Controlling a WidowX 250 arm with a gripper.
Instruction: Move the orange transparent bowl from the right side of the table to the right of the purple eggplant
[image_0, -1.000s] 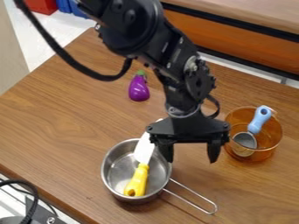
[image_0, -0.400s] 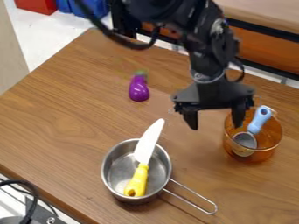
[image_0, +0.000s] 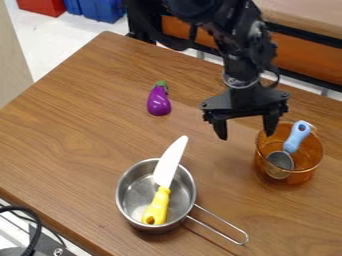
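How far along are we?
The knife already rests in the metal pot, and the blue-handled utensil leans in the orange bowl. Nothing is in hand: the tool hangs open near that bowl. Left outside both is the eggplant, on the table.

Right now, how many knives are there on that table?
1: a yellow-handled knife, lying in the metal saucepan with its blade tip past the rim.

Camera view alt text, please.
An open black two-finger gripper hangs over a brown wooden table, near an amber pot holding a blue-handled utensil. A yellow-handled knife rests in a round metal saucepan; a purple eggplant lies behind.
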